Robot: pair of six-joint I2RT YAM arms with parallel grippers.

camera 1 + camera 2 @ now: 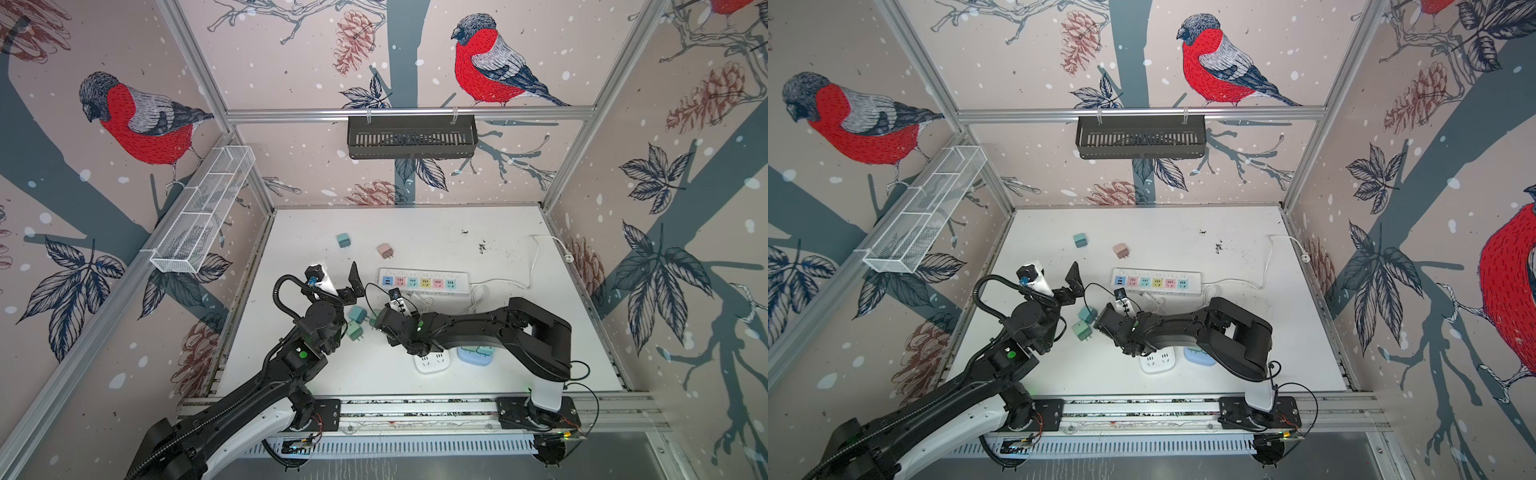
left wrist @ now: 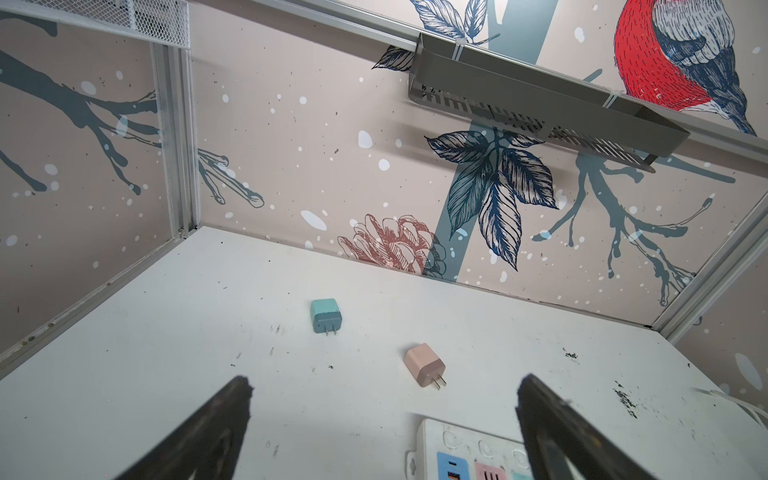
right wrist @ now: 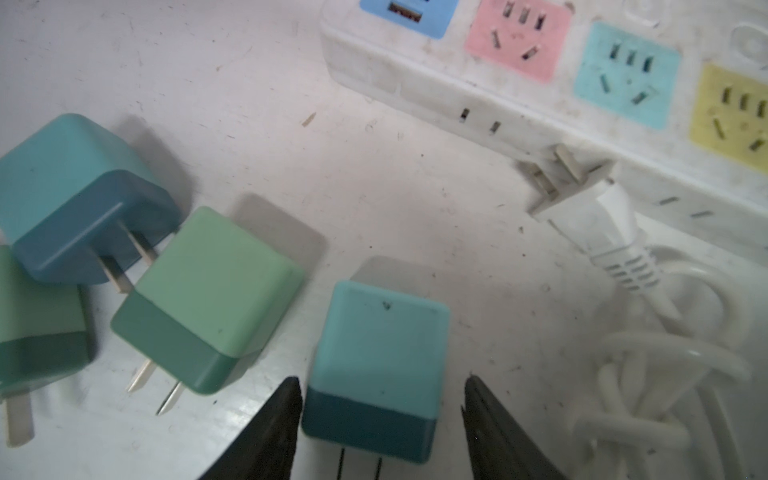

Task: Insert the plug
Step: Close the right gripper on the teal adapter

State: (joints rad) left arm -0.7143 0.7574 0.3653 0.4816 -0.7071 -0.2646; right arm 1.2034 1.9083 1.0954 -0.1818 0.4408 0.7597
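A light blue plug (image 3: pixel 380 345) with a dark teal base lies on the white table, its two prongs pointing back toward the right wrist. My right gripper (image 3: pixel 380 382) is open around the base. One finger is almost against the plug and the other stands apart from it. The white power strip (image 3: pixel 540 95) with coloured sockets lies just beyond; in a top view this power strip (image 1: pixel 424 282) sits mid-table. My left gripper (image 2: pixel 382 382) is wide open and empty, hovering by the strip's blue end (image 2: pixel 453 469).
A teal plug (image 3: pixel 75 187) and two green plugs (image 3: pixel 216 282) lie close beside the right gripper. A white corded plug (image 3: pixel 582 208) and coiled cable (image 3: pixel 648 374) rest against the strip. Farther back lie a teal plug (image 2: pixel 326 316) and a pink plug (image 2: pixel 424 365). A white square socket (image 1: pixel 432 362) sits under the right arm.
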